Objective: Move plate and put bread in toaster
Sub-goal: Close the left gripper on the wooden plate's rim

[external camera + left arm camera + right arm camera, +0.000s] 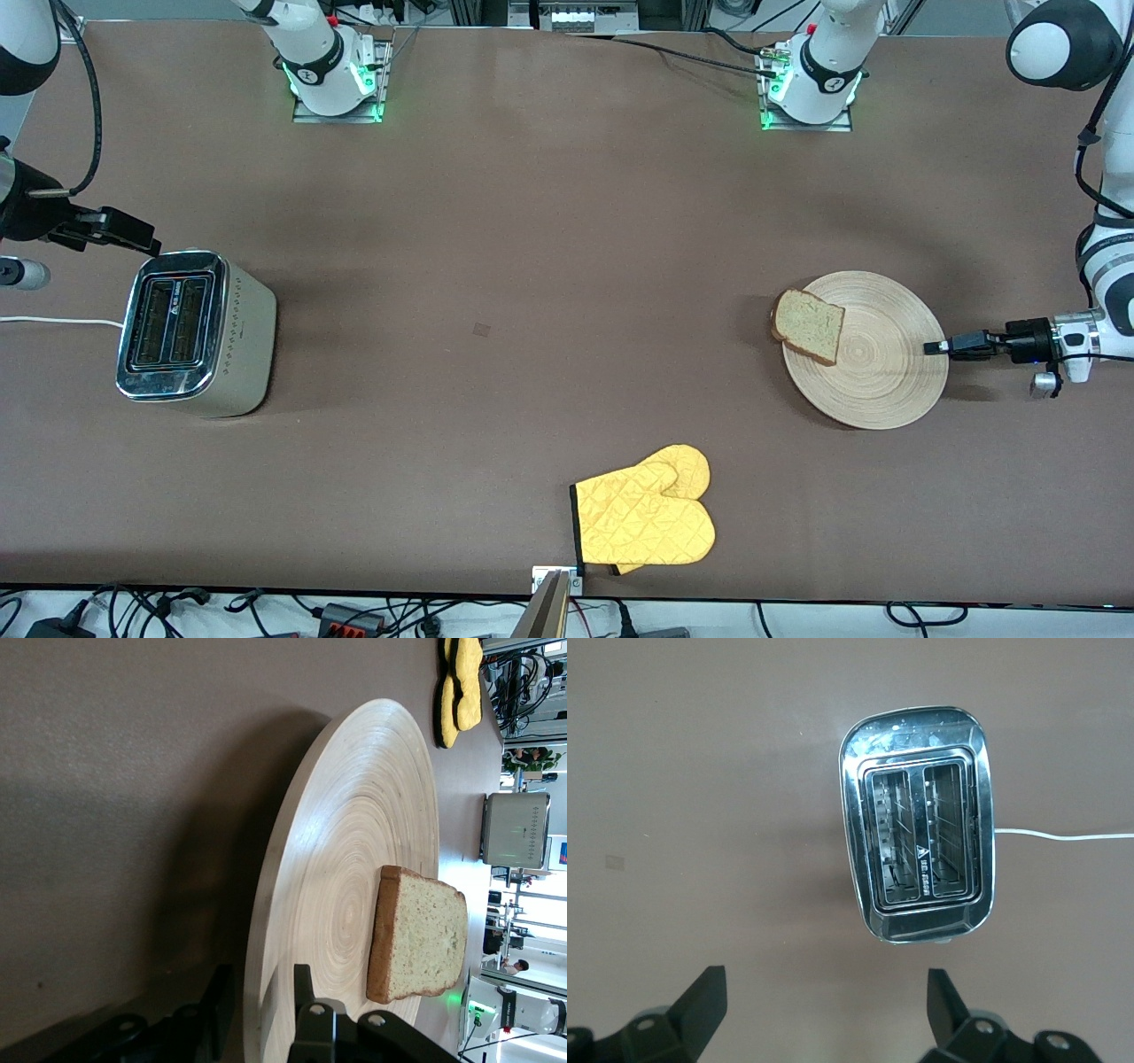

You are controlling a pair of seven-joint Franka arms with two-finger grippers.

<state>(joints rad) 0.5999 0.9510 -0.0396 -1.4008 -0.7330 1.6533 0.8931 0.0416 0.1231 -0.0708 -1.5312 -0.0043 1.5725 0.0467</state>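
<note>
The round light-wood plate (pixel 886 381) lies toward the left arm's end of the table. The bread (pixel 808 325) lies on it, overhanging the rim on the side toward the toaster. My left gripper (pixel 930 347) is low at the plate's outer rim. In the left wrist view its fingers straddle the rim of the plate (pixel 354 815), one above and one below, with gaps; the gripper (pixel 262 970) is open, and the bread (pixel 425 939) lies past it. The toaster (pixel 190 332) stands toward the right arm's end, both slots empty. My right gripper (pixel 133 235) is open and empty, over the table beside the toaster (pixel 917 850).
A yellow quilted oven mitt (pixel 647 518) lies near the table edge closest to the front camera, between plate and toaster. The toaster's white cord (pixel 53 321) runs off toward the right arm's end of the table. Bare brown table lies between toaster and plate.
</note>
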